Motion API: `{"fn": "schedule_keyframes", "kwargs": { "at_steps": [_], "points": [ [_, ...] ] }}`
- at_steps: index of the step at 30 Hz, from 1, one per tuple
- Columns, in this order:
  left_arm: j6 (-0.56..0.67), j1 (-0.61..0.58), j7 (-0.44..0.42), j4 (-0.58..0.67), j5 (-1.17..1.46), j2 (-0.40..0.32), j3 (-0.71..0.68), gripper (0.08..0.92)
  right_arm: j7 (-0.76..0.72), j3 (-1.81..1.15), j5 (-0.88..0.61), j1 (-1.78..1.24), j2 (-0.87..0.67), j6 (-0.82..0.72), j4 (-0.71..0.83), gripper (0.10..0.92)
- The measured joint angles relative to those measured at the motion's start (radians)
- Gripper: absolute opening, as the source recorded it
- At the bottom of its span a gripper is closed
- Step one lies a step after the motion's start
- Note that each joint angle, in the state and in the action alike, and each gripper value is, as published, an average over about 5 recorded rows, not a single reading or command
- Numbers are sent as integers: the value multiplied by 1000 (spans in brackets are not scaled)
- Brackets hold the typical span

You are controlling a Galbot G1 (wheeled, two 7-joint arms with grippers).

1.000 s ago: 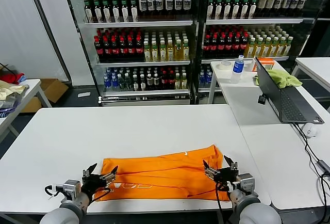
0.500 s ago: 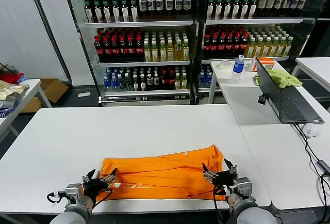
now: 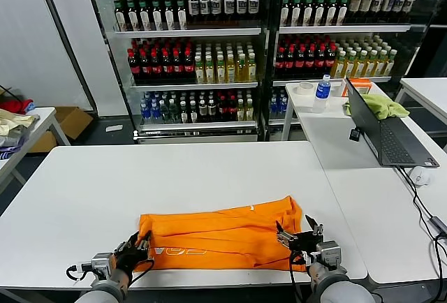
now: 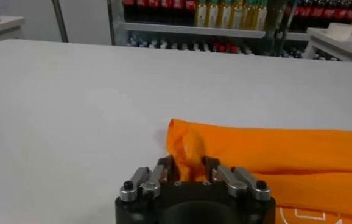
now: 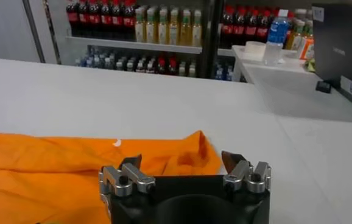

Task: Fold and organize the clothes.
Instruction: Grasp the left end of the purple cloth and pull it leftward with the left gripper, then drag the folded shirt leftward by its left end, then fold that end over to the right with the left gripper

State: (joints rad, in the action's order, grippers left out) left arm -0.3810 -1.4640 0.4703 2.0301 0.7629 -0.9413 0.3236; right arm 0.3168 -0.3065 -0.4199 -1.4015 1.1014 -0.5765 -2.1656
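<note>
Left gripper (image 3: 137, 250) low at the white table's (image 3: 84, 191) near edge, fingers pinching the orange T-shirt's (image 3: 223, 233) corner, right gripper (image 3: 299, 237) level at the opposite corner, fingers spread wide, shirt lying folded flat between them, bottle shelves (image 3: 202, 52) behind.

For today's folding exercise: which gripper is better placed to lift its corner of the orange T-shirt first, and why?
Probably the left. The left gripper has its fingers narrowed around the orange T-shirt corner, while the right gripper stands wide open, straddling its corner ungripped.
</note>
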Motion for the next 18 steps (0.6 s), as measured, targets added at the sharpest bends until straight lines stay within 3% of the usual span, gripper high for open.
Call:
{"fn": "schedule_keyframes", "kwargs": {
  "at_steps": [9, 18],
  "points": [
    [-17, 3, -5, 9, -50, -24, 9, 107, 2, 1, 16, 3, 3, 1, 5, 823],
    [-73, -30, -16, 40, -135, 13, 103, 95, -2, 1, 20, 32, -16, 1, -3, 823]
  ]
}}
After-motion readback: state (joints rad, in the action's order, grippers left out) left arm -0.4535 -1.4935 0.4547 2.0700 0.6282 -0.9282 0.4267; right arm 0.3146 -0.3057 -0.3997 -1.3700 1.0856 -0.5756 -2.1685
